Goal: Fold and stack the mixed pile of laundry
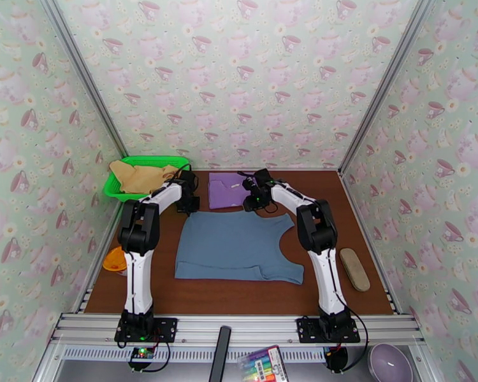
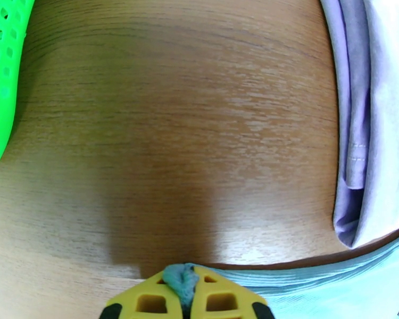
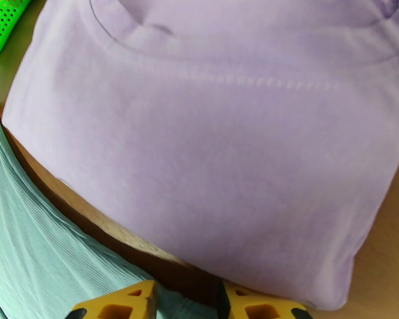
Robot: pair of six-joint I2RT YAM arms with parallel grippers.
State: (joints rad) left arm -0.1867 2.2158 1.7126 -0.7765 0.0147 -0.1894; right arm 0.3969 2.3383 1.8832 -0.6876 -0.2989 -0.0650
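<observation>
Pinches the blue shirt [image 1: 236, 246], spread flat mid-table, at its far left corner with the left gripper [image 2: 184, 288], jaws closed on the cloth. Straddles its far edge with the right gripper [image 3: 186, 293], jaws partly apart, just beside the folded purple shirt [image 3: 210, 155]. Shows the tan garment [image 1: 140, 176] heaped in the basket [image 1: 113, 186], far left.
</observation>
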